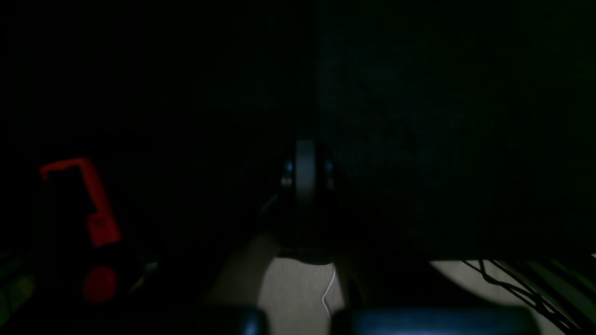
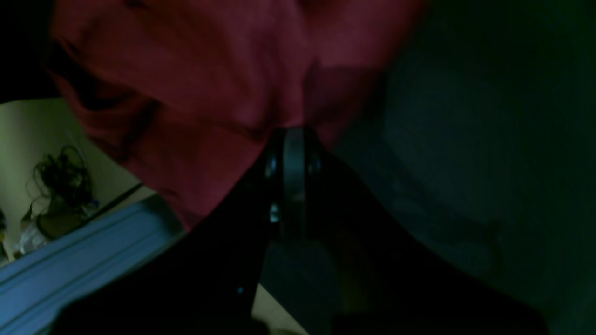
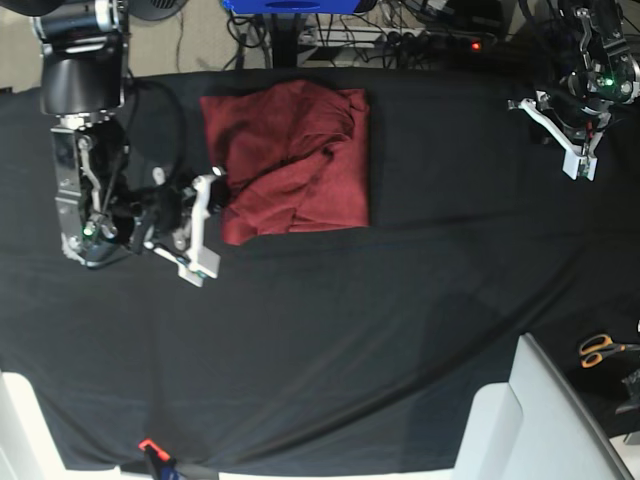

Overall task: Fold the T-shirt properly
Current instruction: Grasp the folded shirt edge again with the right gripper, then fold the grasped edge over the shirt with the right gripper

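Left wrist view: almost wholly dark. Left gripper (image 1: 305, 174), fingers pressed together with nothing between them, over the black table cloth (image 1: 442, 139). A red clamp (image 1: 93, 204) shows low at the picture's left, pale floor (image 1: 298, 288) beyond the cloth's edge. The T-shirt is not seen here.

Right wrist view: right gripper (image 2: 291, 153), fingers pressed together; the tips sit right at the edge of the T-shirt (image 2: 195, 93), and whether a fold of fabric is nipped between them cannot be told from the blur. The maroon cloth fills the upper left of the picture, rumpled in soft creases.

Base view: T-shirt (image 3: 290, 165) lies on the black table cloth (image 3: 350, 350) near the far edge, left of the middle of the picture, already gathered into a rough rectangle with loose diagonal folds across its top. Right gripper (image 3: 212, 188) at the garment's left edge; left gripper (image 3: 578, 150) well apart at the far corner, holding nothing. Orange-handled scissors (image 3: 600, 348) lie near the picture's right edge.

Handling, judged: thin knit, light, limp, no stiffness of its own; likely to sag, drag and bunch when lifted by one point. Not fragile. Best taken by pinching a hem or corner through all layers, both arms at matching corners so an edge lifts evenly
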Robot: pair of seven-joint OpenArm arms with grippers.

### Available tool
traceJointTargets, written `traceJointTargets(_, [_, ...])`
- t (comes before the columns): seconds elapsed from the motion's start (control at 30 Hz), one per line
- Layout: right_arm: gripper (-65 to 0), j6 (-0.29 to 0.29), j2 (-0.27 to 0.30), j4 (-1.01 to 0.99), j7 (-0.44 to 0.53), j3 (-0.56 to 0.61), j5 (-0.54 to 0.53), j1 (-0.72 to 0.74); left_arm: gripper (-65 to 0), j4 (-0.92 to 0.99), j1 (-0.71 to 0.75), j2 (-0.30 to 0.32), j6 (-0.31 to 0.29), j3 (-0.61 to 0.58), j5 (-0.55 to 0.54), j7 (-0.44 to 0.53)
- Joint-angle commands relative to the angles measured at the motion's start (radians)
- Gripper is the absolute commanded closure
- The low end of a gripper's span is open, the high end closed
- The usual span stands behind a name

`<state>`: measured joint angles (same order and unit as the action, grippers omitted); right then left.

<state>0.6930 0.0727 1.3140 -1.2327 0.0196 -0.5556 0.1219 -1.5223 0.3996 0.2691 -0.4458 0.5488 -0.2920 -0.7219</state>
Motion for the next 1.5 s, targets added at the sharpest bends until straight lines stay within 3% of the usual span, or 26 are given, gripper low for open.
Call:
traceJointTargets(0.0, [-0.6, 0.005, -0.003, 0.012, 0.012, -0.002, -0.021, 0.022, 0.0, -0.019, 0.003, 0.011, 0.0, 0.006, -0.009, 0.012])
traceJointTargets(0.33, [-0.6, 0.005, -0.069, 0.012, 0.006, 0.009, -0.021, 0.022, 0.0, -0.014, 0.003, 0.011, 0.0, 0.007, -0.009, 0.012])
traceJointTargets(0.57, [-0.6, 0.005, -0.073, 0.014, 0.009, 0.066, -0.022, 0.022, 0.0, -0.013, 0.006, 0.012, 0.0, 0.009, -0.009, 0.012])
traceJointTargets(0.67, [-0.6, -0.043, -0.1, 0.014, 0.012, 0.067, -0.024, 0.023, 0.0, -0.011, 0.006, 0.014, 0.0, 0.011, -0.009, 0.014])
traceJointTargets(0.8, [-0.5, -0.048, -0.129, 0.012, 0.014, 0.075, -0.021, 0.042, 0.0, -0.016, 0.005, 0.012, 0.0, 0.007, -0.009, 0.014])
traceJointTargets(0.97, [-0.5, -0.054, -0.135, 0.012, 0.049, 0.168, -0.021, 0.071, 0.0, -0.016, 0.008, 0.012, 0.0, 0.011, -0.009, 0.014])
traceJointTargets(1.13, [-0.5, -0.138, -0.164, 0.012, 0.078, 0.268, -0.025, 0.074, 0.0, -0.011, 0.008, 0.014, 0.0, 0.011, -0.009, 0.014])
traceJointTargets(1.23, [-0.5, -0.151, -0.165, 0.058, 0.058, 0.313, -0.028, 0.074, 0.0, -0.011, 0.008, 0.014, 0.0, 0.011, -0.009, 0.014])
traceJointTargets(1.33, [-0.5, -0.151, -0.147, 0.209, 0.009, 0.276, -0.021, 0.055, 0.0, -0.011, 0.008, 0.015, 0.0, 0.011, -0.009, 0.014])
traceJointTargets(1.47, [-0.5, -0.151, -0.1, 0.261, -0.028, 0.064, -0.021, 0.045, 0.0, -0.011, 0.008, 0.017, 0.0, 0.011, -0.009, 0.014])
